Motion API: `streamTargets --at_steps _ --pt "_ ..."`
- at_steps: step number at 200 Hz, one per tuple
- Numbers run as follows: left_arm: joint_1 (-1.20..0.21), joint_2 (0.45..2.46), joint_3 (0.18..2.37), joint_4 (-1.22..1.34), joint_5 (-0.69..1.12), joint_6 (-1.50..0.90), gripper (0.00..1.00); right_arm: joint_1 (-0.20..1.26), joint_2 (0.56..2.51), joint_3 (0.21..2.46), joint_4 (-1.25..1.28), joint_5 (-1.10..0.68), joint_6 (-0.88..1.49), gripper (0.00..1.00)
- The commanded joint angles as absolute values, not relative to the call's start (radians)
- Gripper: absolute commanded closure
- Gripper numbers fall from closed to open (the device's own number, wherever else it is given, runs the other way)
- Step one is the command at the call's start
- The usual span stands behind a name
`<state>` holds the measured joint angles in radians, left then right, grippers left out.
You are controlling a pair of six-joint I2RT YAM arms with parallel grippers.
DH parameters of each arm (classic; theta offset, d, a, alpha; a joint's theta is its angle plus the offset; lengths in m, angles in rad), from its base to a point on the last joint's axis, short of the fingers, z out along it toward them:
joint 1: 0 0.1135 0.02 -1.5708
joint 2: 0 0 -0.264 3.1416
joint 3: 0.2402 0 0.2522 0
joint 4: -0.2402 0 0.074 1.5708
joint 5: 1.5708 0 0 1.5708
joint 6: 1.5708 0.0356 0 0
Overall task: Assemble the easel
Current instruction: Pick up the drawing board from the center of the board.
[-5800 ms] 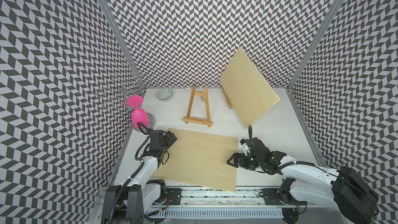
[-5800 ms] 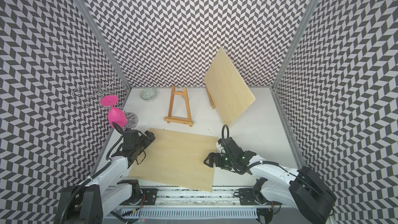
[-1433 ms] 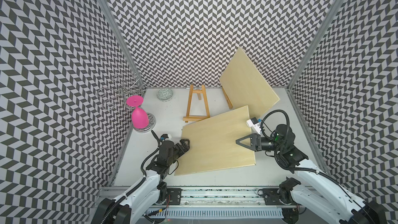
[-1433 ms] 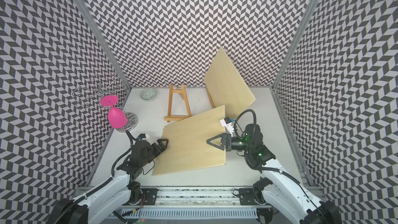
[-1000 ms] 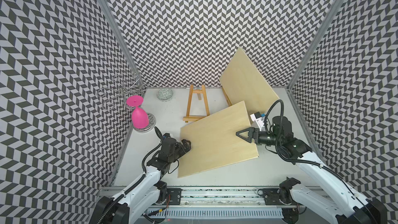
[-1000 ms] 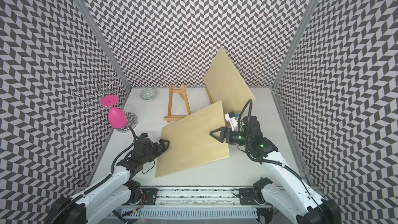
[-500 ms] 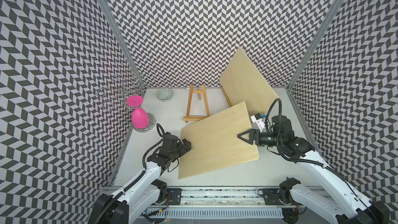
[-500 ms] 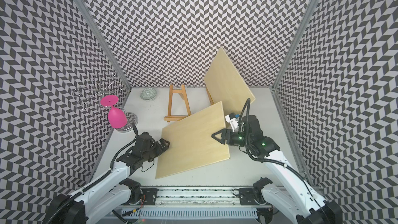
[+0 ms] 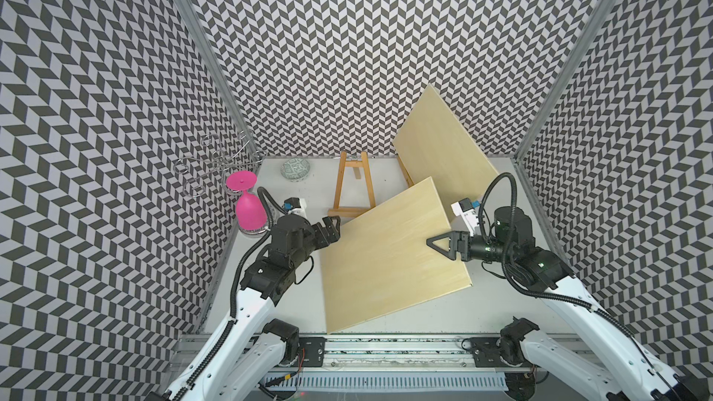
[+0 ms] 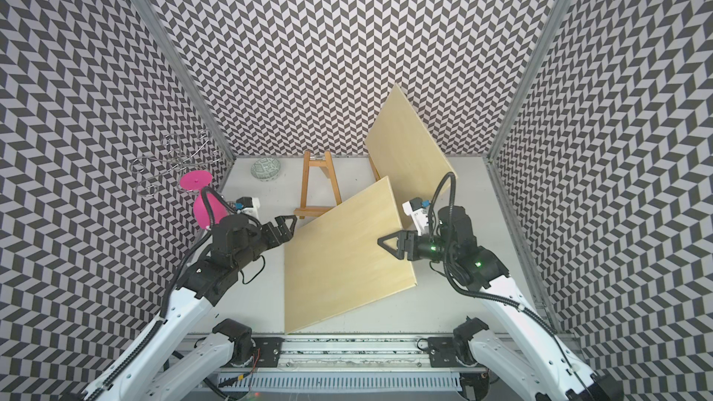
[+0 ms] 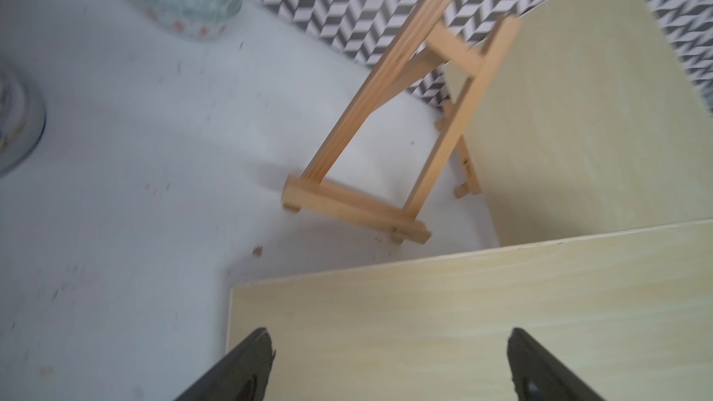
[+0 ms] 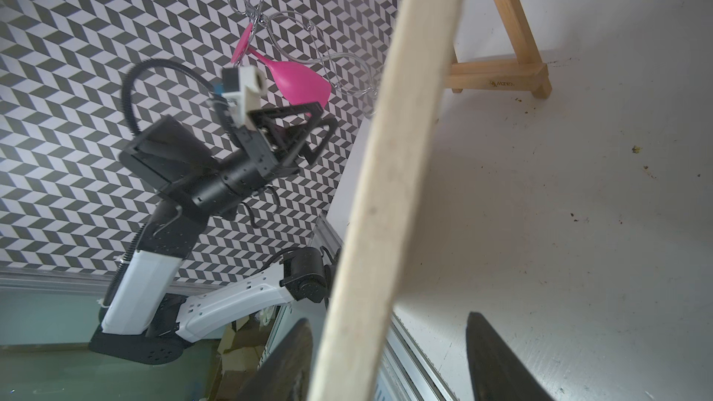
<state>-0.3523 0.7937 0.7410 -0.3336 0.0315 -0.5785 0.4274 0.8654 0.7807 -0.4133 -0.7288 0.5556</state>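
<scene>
A small wooden easel point(image 9: 353, 187) point(image 10: 318, 190) point(image 11: 386, 140) stands bare at the back centre. A pale wooden board point(image 9: 389, 248) point(image 10: 343, 248) is tilted in front of it, with its near corner down at the table's front edge. My right gripper point(image 9: 434, 244) point(image 10: 384, 243) point(image 12: 389, 322) is open around the board's right edge. The board point(image 12: 386, 187) leans on one finger, with a gap to the other. My left gripper point(image 9: 332, 227) point(image 10: 287, 227) point(image 11: 389, 335) is wide open at the board's far-left edge, holding nothing.
A second board point(image 9: 443, 152) leans on another easel at the back right. An upturned pink glass point(image 9: 250, 210) stands by the left wall under a wire rack point(image 9: 216, 165). A patterned bowl point(image 9: 296, 169) sits at the back left. Patterned walls enclose three sides.
The left gripper has risen and moved back along the board's left edge. The board has tilted up with the right gripper, which has also risen.
</scene>
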Motion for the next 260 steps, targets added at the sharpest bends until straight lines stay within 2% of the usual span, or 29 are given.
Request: streamTargets --at_steps 1,18,43,59,74,96,130,148,213,248,260 --pt "-0.356 0.844 0.815 -0.129 0.180 -0.332 0.09 0.436 0.875 0.836 -0.295 -0.718 0.435 0.76" --pt "-0.360 0.937 0.886 -0.086 0.271 -0.213 0.12 0.436 0.878 0.833 -0.288 -0.750 0.438 0.76" --pt "-0.360 1.057 0.912 -0.017 0.490 0.010 0.12 0.436 0.852 0.799 -0.234 -0.763 0.424 0.76" --pt "-0.360 1.151 0.992 -0.063 0.616 0.121 0.09 0.436 0.846 0.770 -0.215 -0.781 0.418 0.76" --pt "-0.359 1.245 1.095 -0.147 0.682 0.194 0.09 0.436 0.834 0.750 -0.191 -0.800 0.411 0.78" --pt "-0.360 1.358 1.218 -0.316 0.876 0.359 0.10 0.436 0.813 0.749 -0.183 -0.792 0.394 0.78" --pt "-0.389 1.439 1.319 -0.490 0.931 0.530 0.11 0.436 0.811 0.707 -0.114 -0.823 0.391 0.80" --pt "-0.399 1.482 1.388 -0.600 0.951 0.616 0.08 0.436 0.806 0.708 -0.104 -0.819 0.371 0.82" --pt "-0.420 1.697 1.595 -0.906 0.966 0.763 0.09 0.436 0.814 0.648 0.023 -0.825 0.359 0.86" --pt "-0.429 1.808 1.721 -1.114 1.006 0.857 0.15 0.437 0.799 0.577 0.187 -0.828 0.396 0.86" --pt "-0.431 1.829 1.759 -1.170 0.994 0.864 0.22 0.436 0.804 0.557 0.218 -0.820 0.395 0.86"
